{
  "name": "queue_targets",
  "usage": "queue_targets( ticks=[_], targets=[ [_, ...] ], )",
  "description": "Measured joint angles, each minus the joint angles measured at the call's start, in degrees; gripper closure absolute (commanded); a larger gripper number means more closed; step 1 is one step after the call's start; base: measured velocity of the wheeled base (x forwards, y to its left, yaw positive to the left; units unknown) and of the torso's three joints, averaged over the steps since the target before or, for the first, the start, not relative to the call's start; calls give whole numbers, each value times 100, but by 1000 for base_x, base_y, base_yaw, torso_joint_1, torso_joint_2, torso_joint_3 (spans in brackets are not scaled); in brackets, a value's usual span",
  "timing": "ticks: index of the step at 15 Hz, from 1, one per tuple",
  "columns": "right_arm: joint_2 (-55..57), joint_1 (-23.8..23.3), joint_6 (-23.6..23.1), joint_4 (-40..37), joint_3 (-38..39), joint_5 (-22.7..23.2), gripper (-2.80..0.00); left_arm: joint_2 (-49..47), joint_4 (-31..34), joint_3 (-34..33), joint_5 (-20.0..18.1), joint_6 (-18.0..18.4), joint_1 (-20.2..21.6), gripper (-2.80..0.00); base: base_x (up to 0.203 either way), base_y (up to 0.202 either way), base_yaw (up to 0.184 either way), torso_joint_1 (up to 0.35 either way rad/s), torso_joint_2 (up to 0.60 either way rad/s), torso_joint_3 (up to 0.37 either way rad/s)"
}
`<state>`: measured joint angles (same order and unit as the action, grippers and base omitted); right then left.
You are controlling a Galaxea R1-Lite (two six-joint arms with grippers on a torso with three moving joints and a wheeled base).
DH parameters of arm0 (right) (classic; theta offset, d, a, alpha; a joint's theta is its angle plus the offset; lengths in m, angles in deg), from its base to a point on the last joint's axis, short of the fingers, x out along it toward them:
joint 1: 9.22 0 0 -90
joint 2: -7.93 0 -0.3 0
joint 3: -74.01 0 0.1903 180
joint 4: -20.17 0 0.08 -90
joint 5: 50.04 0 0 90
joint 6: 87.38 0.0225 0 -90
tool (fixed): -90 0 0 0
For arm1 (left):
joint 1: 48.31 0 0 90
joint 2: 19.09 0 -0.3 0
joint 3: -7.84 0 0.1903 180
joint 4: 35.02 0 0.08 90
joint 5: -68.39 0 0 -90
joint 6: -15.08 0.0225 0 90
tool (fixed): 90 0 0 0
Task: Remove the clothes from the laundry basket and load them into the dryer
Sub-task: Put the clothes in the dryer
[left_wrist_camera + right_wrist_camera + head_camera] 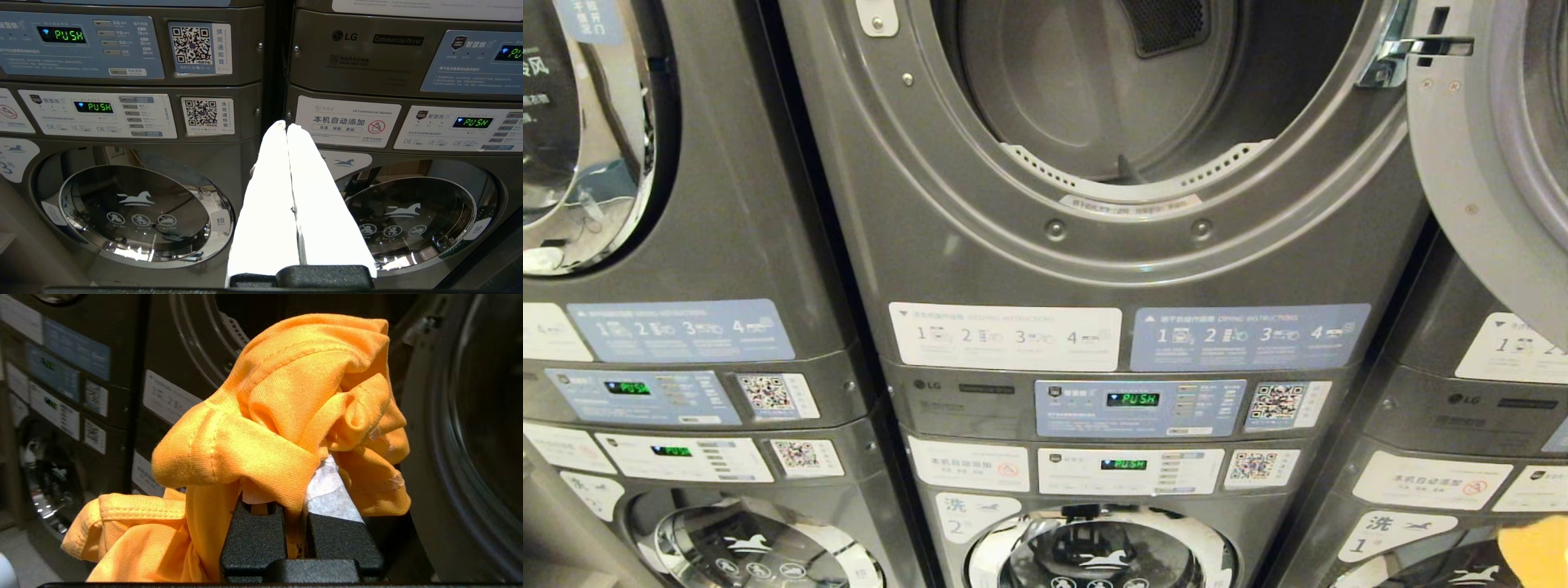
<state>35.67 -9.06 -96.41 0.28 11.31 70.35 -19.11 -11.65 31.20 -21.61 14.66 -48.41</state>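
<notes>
Evidently the right gripper (300,506) clenches a crumpled orange knit garment (286,416) (bunched for carrying) toward the open grey dryer drum (1111,90).

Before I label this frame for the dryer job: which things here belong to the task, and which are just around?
Part of the job:
- orange garment, bunched up
- right gripper, shut on it
- open dryer drum, empty
- dryer door, swung open

Just around:
- left gripper, shut, holding nothing
- washer doors below
- neighbouring machine
</notes>
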Motion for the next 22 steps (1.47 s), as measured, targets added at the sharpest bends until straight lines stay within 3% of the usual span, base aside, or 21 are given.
queue_targets(
  ticks=[2, 4, 9, 11, 14, 16, 20, 22],
  targets=[
    [992, 68, -12, 458, -563, 598, 0, 0, 0, 0, 0, 0, 0, 0, 0, 0, 0, 0, 0, 0],
    [2044, 362, -85, 1045, -1184, 755, 0, 0, 0, 0, 0, 0, 0, 0, 0, 0, 0, 0, 0, 0],
    [4501, 2028, -517, 1728, -3271, 25, 0, 0, 0, 0, 0, 0, 0, 0, 0, 0, 0, 0, 0, 0],
    [5387, 2437, -625, 1960, -4073, -305, 0, 0, 0, 0, 0, 0, -1, 0, 0, 0, 0, 0, 0, 0],
    [6812, 2665, -686, 2701, -5817, -1146, 0, 0, 0, 0, 0, 0, -1, 0, 0, 0, 0, 0, 0, 0],
    [7756, 2710, -711, 3272, -6845, -1982, 0, 0, 0, 0, 0, -7, -1, 0, 0, 0, 0, 0, 0, 0],
    [9068, 2602, -838, 4575, -7273, -3663, 0, 0, 2, 0, 2, -8, -6, 0, 0, 0, 0, 0, 0, 0],
    [9562, 2370, -960, 5088, -7338, -4176, 0, 0, 0, 0, 5, -10, -1, 0, 0, 0, 0, 0, 0, 0]
  ],
)
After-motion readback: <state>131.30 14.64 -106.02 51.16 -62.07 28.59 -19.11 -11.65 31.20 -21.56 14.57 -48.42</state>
